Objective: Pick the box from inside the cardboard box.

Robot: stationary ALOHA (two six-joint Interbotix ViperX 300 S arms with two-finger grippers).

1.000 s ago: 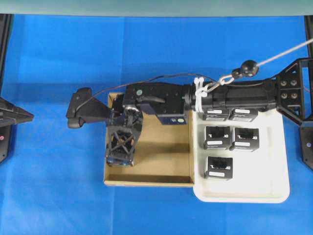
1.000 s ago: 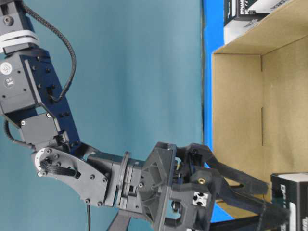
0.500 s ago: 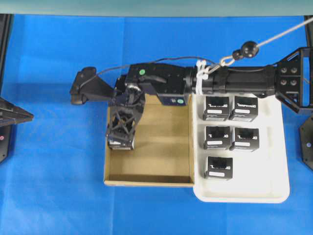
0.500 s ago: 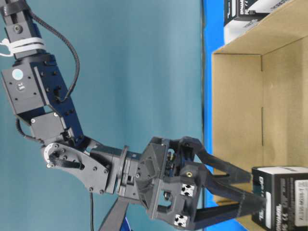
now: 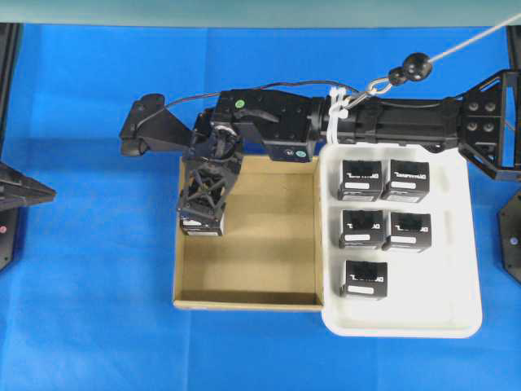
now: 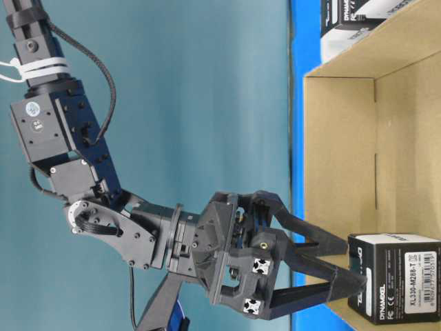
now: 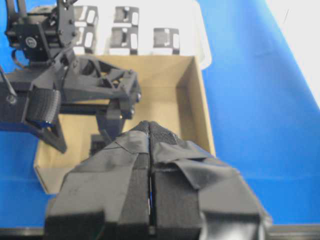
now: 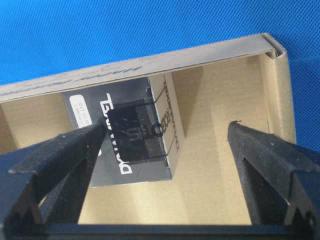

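The right gripper [image 5: 201, 221] swings toward twelve o'clock, jaws still wide and gripping nothing. The box [image 5: 200, 226] sits by the carton's [image 5: 244, 303] nine o'clock wall, one finger touching; pickup pending.

A robot lab is shown by a bare table covered in blue cloth [image 5: 89, 326], black robot arms [image 5: 391, 126] fixed at its sides, and plain teal walls [image 6: 172, 103].

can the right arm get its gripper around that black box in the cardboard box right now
Probably yes. The right gripper is open above the black box inside the cardboard box, nothing between them, though the box sits tight against the carton's wall.
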